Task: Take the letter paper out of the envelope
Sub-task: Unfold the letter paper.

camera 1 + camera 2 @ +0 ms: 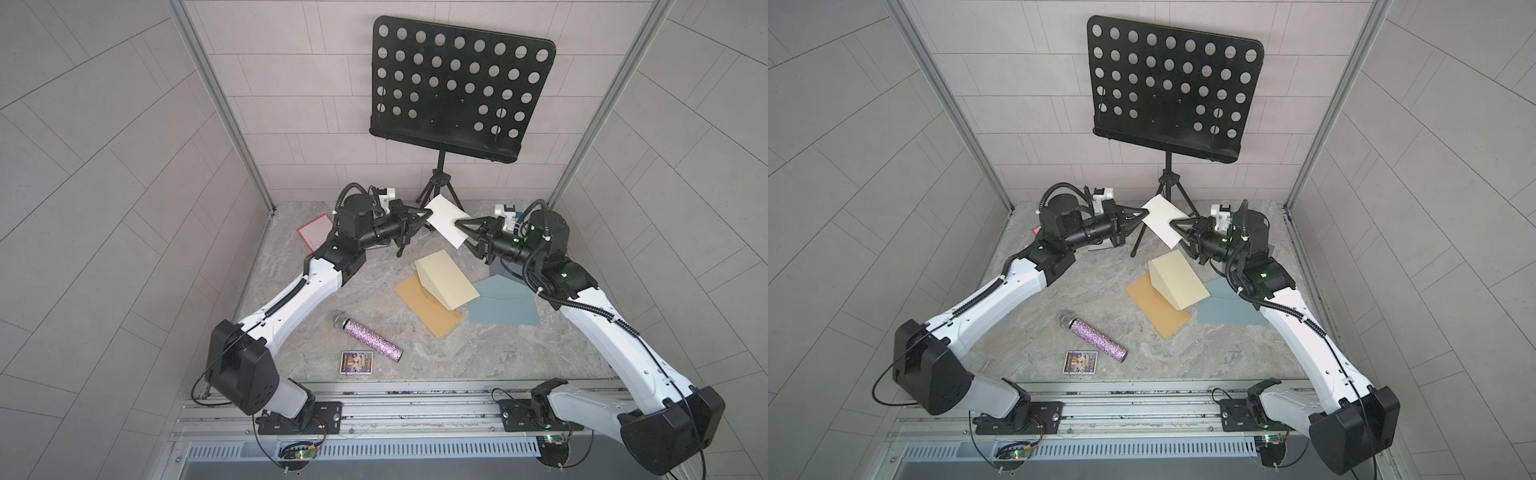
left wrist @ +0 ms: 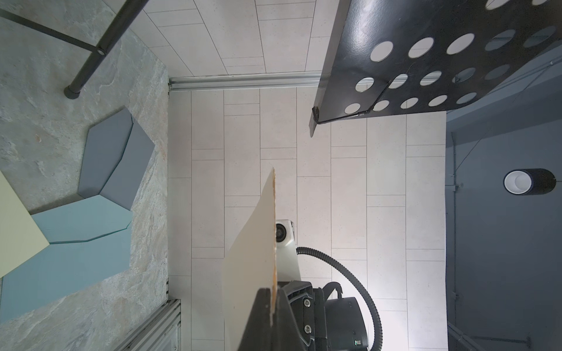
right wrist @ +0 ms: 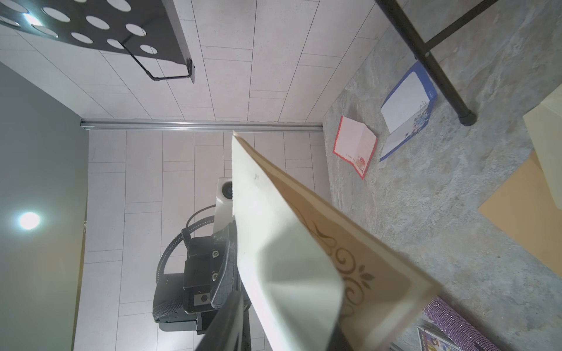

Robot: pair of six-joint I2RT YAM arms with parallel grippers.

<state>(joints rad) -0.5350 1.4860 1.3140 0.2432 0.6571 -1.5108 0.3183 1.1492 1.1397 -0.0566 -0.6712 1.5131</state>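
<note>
L gripper (image 1: 429,213) clamps envelope (image 1: 448,220) corner at its tips, patterned letter paper (image 3: 349,243) shows at mouth betw. jaws of R gripper (image 1: 463,232), closure indeterminate; risk: R pinches envelope wall w/ paper, so pull drags both or tears envelope from L grip.

Envelope (image 1: 446,220) is up off the table (image 1: 478,357), in front of the music stand (image 1: 457,87) legs. Left gripper (image 1: 429,213) is on its left edge, right gripper (image 1: 462,232) straddles its right corner. Below and nearer: envelope pile (image 1: 446,282), three overlapping, middle one on top. Microphone (image 1: 368,336) left of the pile, small card (image 1: 356,362) just before it. Open cards (image 3: 354,146) back left, one probably under the left arm.
</note>
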